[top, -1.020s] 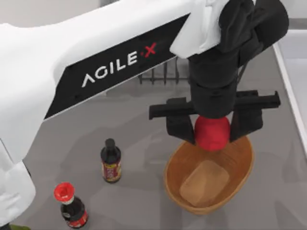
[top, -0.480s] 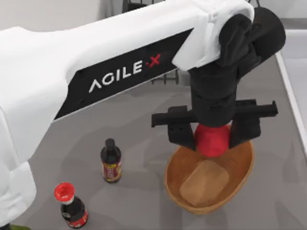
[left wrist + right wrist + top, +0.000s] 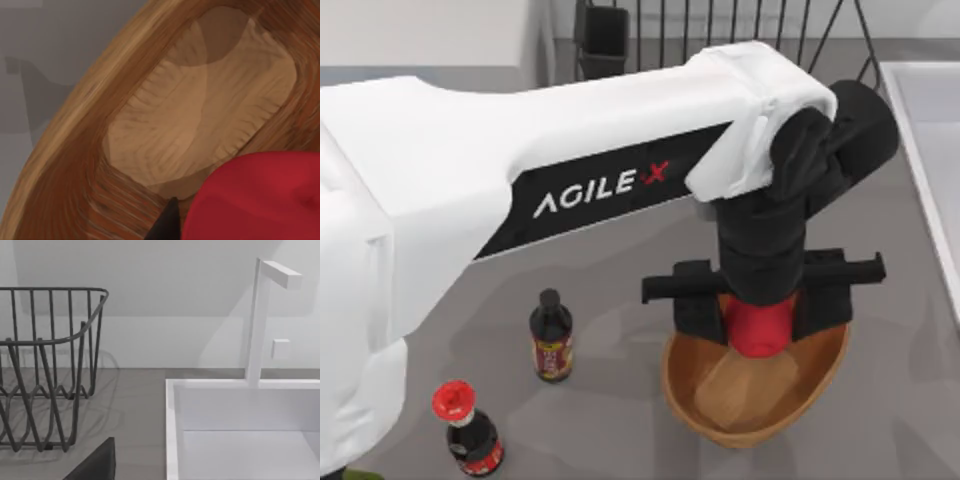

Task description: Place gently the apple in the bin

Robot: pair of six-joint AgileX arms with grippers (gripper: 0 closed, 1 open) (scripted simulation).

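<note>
A grey table (image 3: 620,330) carries the scene, with a pale wall (image 3: 165,305) behind it and a white sink (image 3: 240,410) with a square white tap (image 3: 260,320) set into its right side. At the far edge stands a black wire dish rack (image 3: 45,365). On the left, near the front, a dark bottle with a round red cap (image 3: 465,428) stands upright, and a second dark bottle with a black cap (image 3: 551,336) stands just beyond it; both are well apart from the basket (image 3: 695,400), which sits right of centre. The white left arm (image 3: 570,190) reaches across the table from the left and hides much of the far side. Its left gripper (image 3: 758,322) is clamped on the red apple (image 3: 756,328), one black finger (image 3: 695,312) on each side, inside the far end of the basket, above its tan bottom (image 3: 200,110). A dark edge of the right gripper (image 3: 97,465) shows near the rack and sink; its grip cannot be made out.
</note>
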